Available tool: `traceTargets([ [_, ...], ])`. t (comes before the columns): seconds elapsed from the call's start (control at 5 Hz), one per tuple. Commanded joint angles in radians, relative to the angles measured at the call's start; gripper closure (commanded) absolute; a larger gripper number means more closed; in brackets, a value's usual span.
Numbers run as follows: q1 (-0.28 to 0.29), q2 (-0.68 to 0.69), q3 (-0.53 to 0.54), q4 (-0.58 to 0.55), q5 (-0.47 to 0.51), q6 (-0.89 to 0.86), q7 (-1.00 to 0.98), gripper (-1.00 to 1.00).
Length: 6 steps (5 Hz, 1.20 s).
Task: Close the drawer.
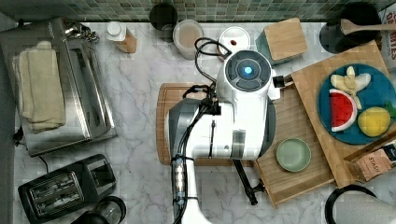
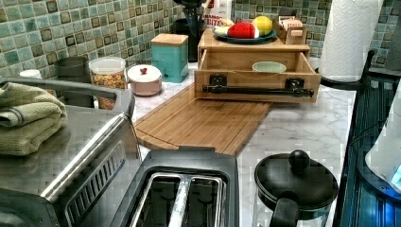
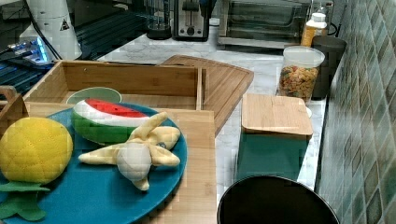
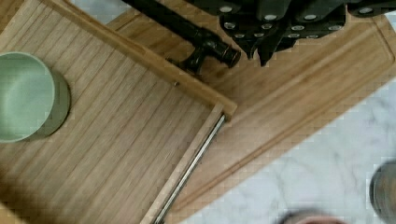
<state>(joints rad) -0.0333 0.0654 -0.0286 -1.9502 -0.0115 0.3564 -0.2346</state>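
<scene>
Jaws hard to read from the dark gripper [image 4: 268, 28], perhaps closed, hovering by the black bar handle [image 4: 187, 32] of the pulled-out light bamboo drawer [image 4: 121, 140], seemingly ready to push it toward the wooden box [image 2: 255, 52].

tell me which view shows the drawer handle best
The left view: the black handle runs unblocked across the pulled-out drawer front. The top view shows just one end beside the arm, the wrist view one end and bracket, the right view the drawer from behind.
</scene>
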Motion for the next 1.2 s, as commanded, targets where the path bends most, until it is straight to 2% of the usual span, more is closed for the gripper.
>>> traceTargets([
  [0.2, 0.072, -0.262, 0.081, -0.328, 0.135, 0.221, -0.218, 1.0],
  [0.4, 0.095, -0.311, 0.067, -0.451, 0.177, 0.326, -0.414, 1.0],
  [0.6, 0.101, -0.283, 0.051, -0.478, 0.138, 0.296, -0.611, 1.0],
  [0.8, 0.105, -0.282, 0.037, -0.581, 0.087, 0.405, -0.785, 1.0],
  [1.2, 0.109, -0.242, 0.038, -0.663, 0.031, 0.442, -0.892, 1.0],
])
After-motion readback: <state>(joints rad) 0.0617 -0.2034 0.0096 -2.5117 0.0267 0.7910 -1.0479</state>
